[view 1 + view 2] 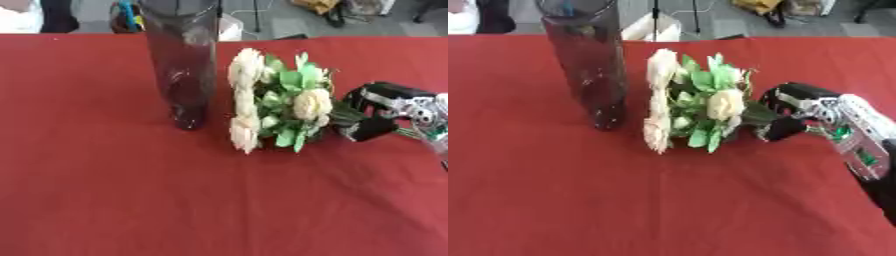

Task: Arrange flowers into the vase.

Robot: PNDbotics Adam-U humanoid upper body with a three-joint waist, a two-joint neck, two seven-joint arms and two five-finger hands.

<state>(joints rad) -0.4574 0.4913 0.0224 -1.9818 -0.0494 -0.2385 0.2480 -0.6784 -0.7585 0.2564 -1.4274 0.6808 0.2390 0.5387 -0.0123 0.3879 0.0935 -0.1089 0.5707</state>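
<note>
A tall dark glass vase (184,65) stands upright on the red tablecloth (131,190), left of centre. To its right lies a bunch of cream flowers with green leaves (276,100), blooms pointing toward the vase. My right hand (794,110) comes in from the right edge and its black fingers are curled round the stem end of the bunch, which the hand hides. The blooms sit a short way from the vase's base. My left hand shows in neither view.
The table's far edge runs along the top, with floor clutter, bags and stands behind it. Open red cloth fills the front and left of the table.
</note>
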